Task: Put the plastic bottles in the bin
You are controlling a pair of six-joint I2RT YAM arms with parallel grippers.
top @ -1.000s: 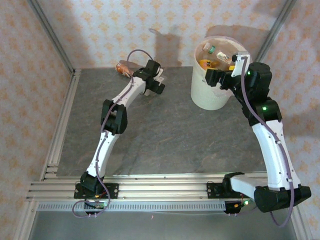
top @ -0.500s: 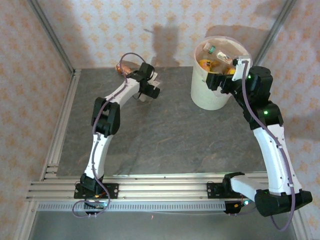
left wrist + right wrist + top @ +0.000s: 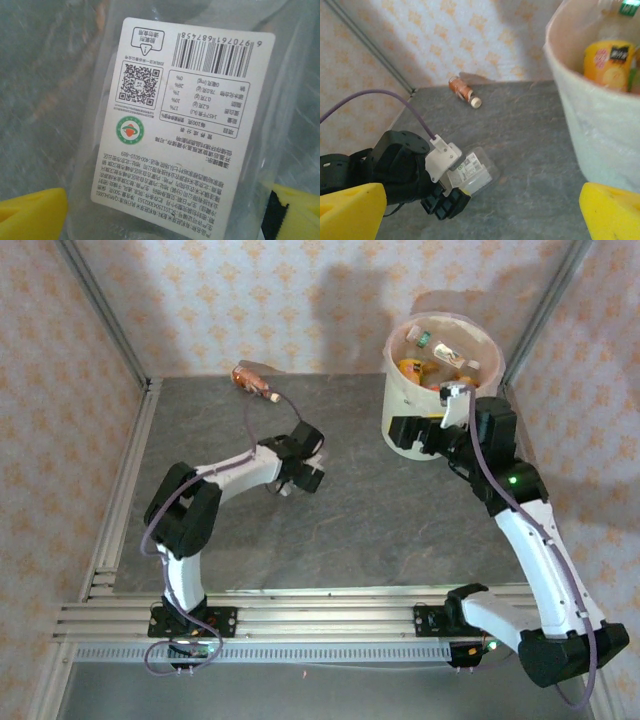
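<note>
Bin (image 3: 393,390): white bucket, upright on surface (image 3: 380,530), open top. Several bottles are inside, including an orange-labelled bottle (image 3: 607,60).
Clear bottle (image 3: 474,172): has a white printed label and is on its side, well left of bin and forward of it. It sits between the left jaws. Cannot tell if it rests on the surface or hangs just above it.
Left jaws: spread wide around the clear bottle, with a yellow pad (image 3: 30,215) on either side of it. Cannot tell whether they actually pinch it.
Right jaws: released, wide apart, with nothing between them. They hover just beside bin's near-left wall, facing away from bin toward the clear bottle.
Brown bottle (image 3: 252,378): on its side on the surface, well left of bin, about level with bin's far side. It is apart from both jaws.
</note>
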